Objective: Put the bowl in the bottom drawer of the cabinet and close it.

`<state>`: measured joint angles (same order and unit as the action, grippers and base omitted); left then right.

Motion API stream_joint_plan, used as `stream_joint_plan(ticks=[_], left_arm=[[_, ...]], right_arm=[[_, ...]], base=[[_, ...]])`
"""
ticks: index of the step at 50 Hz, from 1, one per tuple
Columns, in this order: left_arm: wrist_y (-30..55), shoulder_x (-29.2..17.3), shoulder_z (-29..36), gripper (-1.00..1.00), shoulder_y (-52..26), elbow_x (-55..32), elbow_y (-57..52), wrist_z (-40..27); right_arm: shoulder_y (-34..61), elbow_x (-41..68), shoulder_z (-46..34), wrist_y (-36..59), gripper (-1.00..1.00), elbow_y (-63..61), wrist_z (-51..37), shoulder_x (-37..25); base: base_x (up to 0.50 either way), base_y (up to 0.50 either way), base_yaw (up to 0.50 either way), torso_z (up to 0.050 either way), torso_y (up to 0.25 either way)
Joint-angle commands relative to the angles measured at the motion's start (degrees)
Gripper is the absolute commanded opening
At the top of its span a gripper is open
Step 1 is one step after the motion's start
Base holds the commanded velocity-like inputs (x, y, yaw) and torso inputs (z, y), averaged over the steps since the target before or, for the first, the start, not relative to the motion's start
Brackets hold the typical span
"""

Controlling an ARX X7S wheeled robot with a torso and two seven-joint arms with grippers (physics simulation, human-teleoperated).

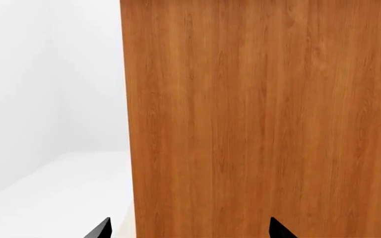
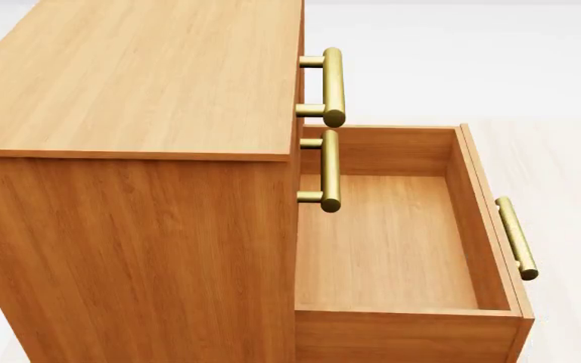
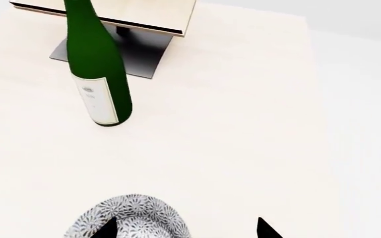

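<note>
The cabinet (image 2: 129, 83) fills the left of the head view, and its bottom drawer (image 2: 386, 242) stands pulled out with nothing inside, its brass handle (image 2: 516, 238) at the front. Neither gripper shows in that view. In the right wrist view the speckled bowl (image 3: 137, 213) rests on a pale tabletop (image 3: 243, 139). My right gripper (image 3: 186, 229) is open just over it, one fingertip (image 3: 106, 229) across the bowl's rim and the other beside the bowl. My left gripper (image 1: 190, 230) is open, facing a plain wood wall of the cabinet (image 1: 263, 119) at close range.
A tall green bottle (image 3: 97, 79) stands on the tabletop beyond the bowl. Behind it sits a pale wood slanted rack (image 3: 144, 20) on a dark base. The two upper drawers are shut, their brass handles (image 2: 332, 85) sticking out above the open drawer.
</note>
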<state>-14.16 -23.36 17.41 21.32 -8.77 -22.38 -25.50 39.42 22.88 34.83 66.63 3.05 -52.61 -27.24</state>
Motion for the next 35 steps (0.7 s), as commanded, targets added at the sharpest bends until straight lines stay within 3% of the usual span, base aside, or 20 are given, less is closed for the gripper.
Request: stream_joint_plan(ticks=[1,35], left_arm=[[-0.03,-0.14,0.1,1.0,0.11,-0.04,-0.19,-0.24],[0.18,-0.62,0.38,1.0,0.06,-0.27,-0.62,-0.8]], right_arm=[[0.52,-0.74,0.32,-2.22,1.0,5.3,0.65,-0.63],[3.16,-1.25,-0.13,-6.63,1.0,17.85,3.39,-1.39]], base=[[0.0,0.0,0.0,0.0,0.0],[0.0,0.0,0.0,0.0,0.0]])
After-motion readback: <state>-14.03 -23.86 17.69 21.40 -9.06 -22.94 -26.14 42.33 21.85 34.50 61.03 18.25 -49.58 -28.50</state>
